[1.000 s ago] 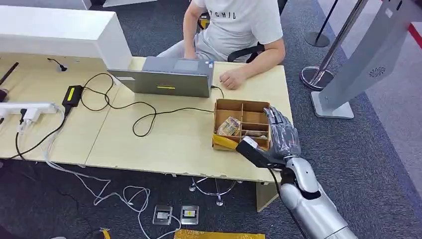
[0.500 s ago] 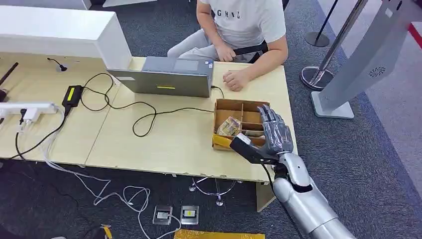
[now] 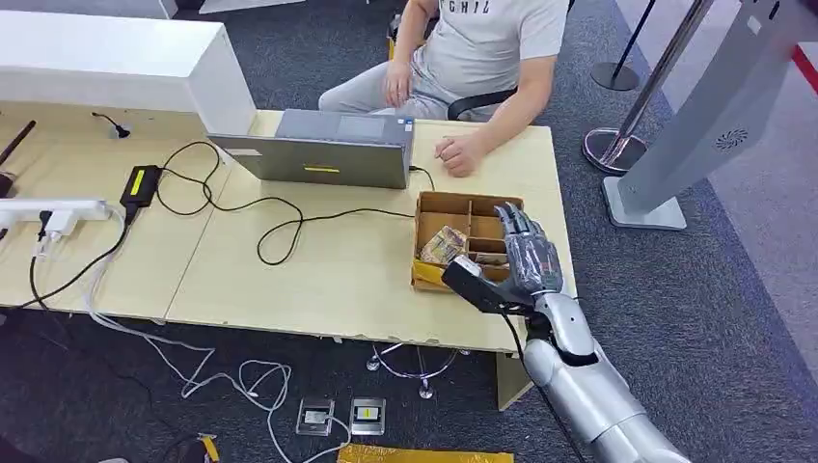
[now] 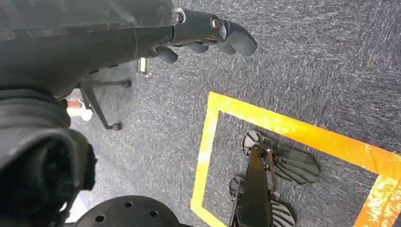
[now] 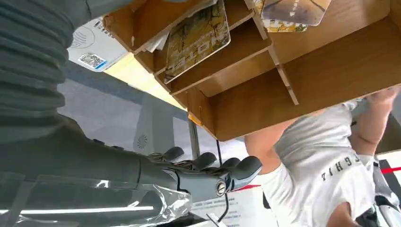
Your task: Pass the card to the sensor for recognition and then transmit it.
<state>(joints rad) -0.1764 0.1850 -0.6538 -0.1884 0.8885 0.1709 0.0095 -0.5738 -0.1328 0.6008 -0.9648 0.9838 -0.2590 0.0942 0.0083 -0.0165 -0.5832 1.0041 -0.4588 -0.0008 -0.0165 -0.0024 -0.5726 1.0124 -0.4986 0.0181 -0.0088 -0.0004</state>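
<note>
Right hand (image 3: pixel 526 262) hovers with fingers (image 3: pixel 516 224) spread and empty over the box (image 3: pixel 439 204), cards (image 3: pixel 444 244) just beside them.

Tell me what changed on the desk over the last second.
The right hand slid left and a little farther in over the divided cardboard box, open and holding nothing. The person leaned back, drawing one hand off the desk toward the lap; the other hand stays on the desk. Box, its cards, laptop and cables have not moved.
</note>
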